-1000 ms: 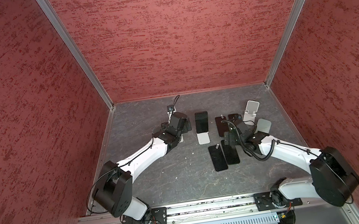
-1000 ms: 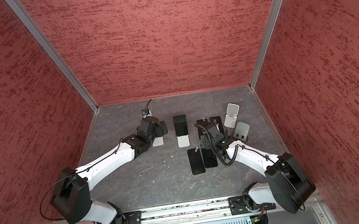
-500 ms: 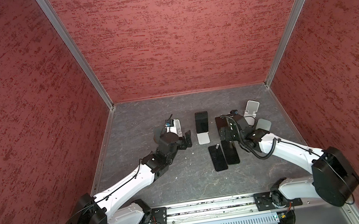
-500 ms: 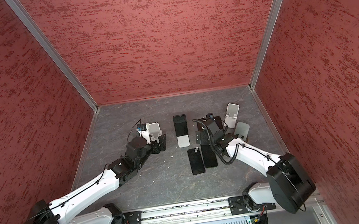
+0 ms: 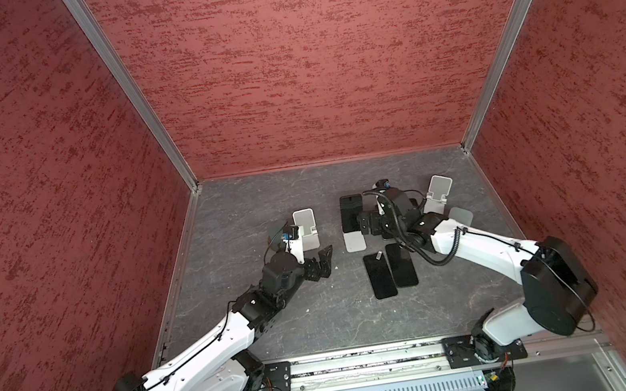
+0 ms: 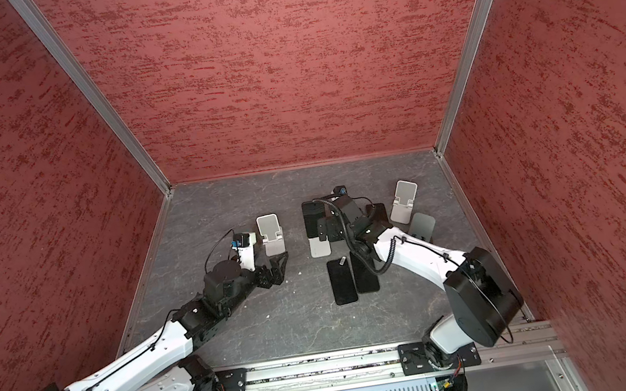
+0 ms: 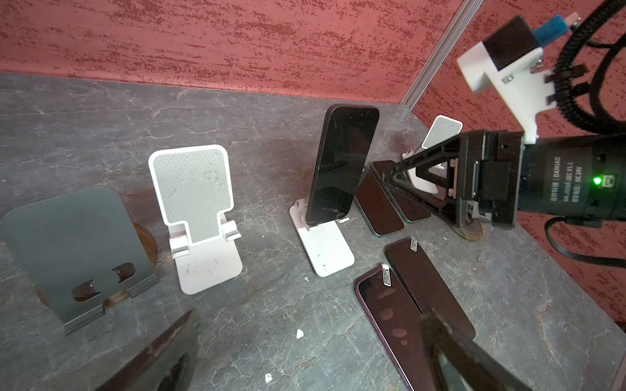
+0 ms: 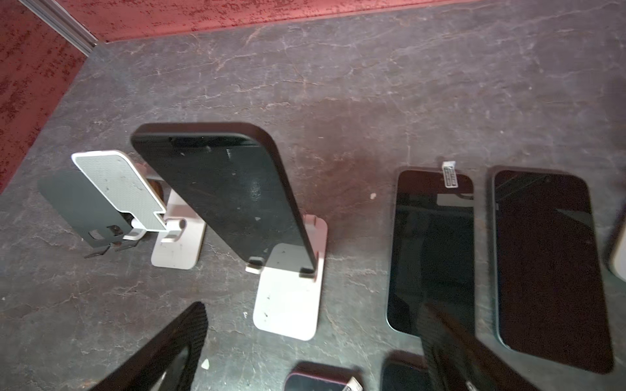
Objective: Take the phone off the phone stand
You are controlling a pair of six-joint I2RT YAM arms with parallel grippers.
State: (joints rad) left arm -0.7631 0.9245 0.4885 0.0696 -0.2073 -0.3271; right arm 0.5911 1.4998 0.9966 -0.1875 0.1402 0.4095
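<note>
A black phone (image 5: 349, 211) (image 6: 312, 218) leans upright on a white phone stand (image 5: 354, 241) (image 6: 319, 247) at mid-table in both top views. My right gripper (image 5: 364, 226) (image 6: 323, 232) is open just right of that stand, touching neither it nor the phone. In the right wrist view the phone (image 8: 230, 193) and stand (image 8: 288, 298) sit ahead of the open right gripper (image 8: 308, 355). My left gripper (image 5: 322, 263) (image 6: 278, 268) is open and empty, to the stand's left and nearer the front. The left wrist view shows the phone (image 7: 342, 166) on its stand (image 7: 327, 252) beyond the left gripper (image 7: 305, 355).
An empty white stand (image 5: 305, 228) (image 7: 193, 199) and a dark grey stand (image 7: 74, 250) are at the left. Another white stand (image 5: 438, 194) and a grey one (image 5: 461, 216) are at the right. Two phones (image 5: 380, 275) (image 5: 401, 265) lie flat near the front, others under the right arm.
My left gripper has drawn back from the empty white stand toward the front. My right gripper has shifted left, closer to the stand with the phone. Both stayed open.
</note>
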